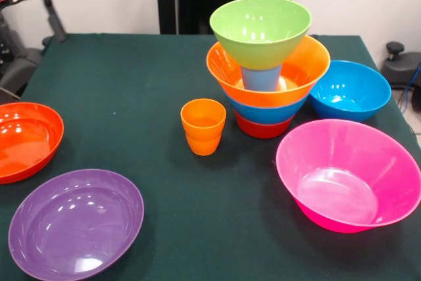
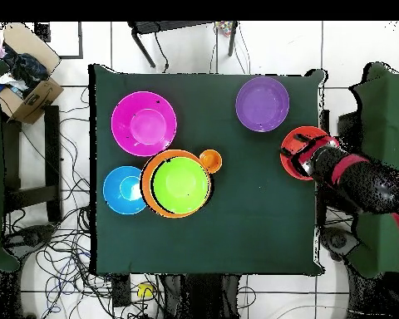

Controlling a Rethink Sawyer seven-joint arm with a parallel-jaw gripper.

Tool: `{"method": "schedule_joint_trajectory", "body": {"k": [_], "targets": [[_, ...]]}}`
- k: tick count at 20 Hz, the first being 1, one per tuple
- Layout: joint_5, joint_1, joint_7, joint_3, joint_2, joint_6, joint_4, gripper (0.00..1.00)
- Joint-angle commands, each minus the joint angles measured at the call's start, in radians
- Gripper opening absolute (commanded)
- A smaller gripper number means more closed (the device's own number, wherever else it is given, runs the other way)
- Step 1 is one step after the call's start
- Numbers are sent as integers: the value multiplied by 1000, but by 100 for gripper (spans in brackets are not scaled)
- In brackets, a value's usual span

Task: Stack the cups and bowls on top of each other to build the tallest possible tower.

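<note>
lime-topped tower, orange cup beside

Robot lab, cable-strewn floor, cloth-covered table

Bright, even overhead light. White glare spots sit inside the lime green bowl and on the purple bowl; soft shadows fall just beside the pink bowl.

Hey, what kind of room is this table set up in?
Probably a robotics lab or workshop. A robot arm reaches over a table draped in dark green cloth, loose cables sprawl across the tiled floor, and an open cardboard box of odds and ends sits nearby.
</note>
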Motion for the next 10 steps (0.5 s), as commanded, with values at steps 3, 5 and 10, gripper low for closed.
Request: {"method": "schedule_joint_trajectory", "body": {"k": [3, 5, 10], "targets": [[-77, 135, -536, -19, 173, 156, -304, 100], [-64, 141, -569, -9, 184, 156, -311, 100], [-38, 144, -622, 7, 199, 148, -312, 100]]}}
